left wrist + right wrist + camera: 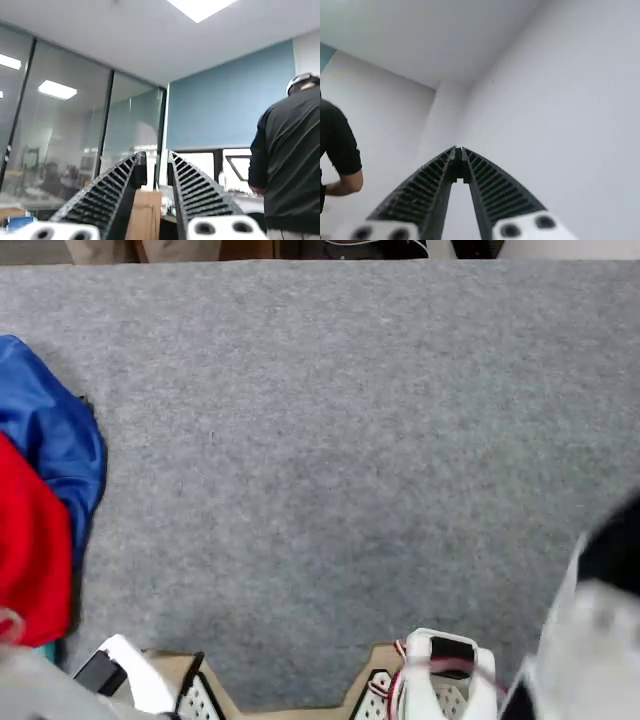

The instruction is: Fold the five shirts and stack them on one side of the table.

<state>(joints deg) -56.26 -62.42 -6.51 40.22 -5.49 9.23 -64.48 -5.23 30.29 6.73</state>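
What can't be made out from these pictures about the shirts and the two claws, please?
- High view: the blue shirt and red shirt are cut off by the left edge, so their fold and count cannot be told.
- High view: an arm at lower right is blurred; its side is unclear.
- Wrist views: the left claw, slightly open, and right claw, shut, face the room, so what lies beneath is hidden.

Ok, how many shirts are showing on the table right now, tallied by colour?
Blue fabric shirt: 1
Red fabric shirt: 1
Teal fabric shirt: 1
Total: 3, heaped together at one edge of the grey felt table, the red one lying over part of the blue.
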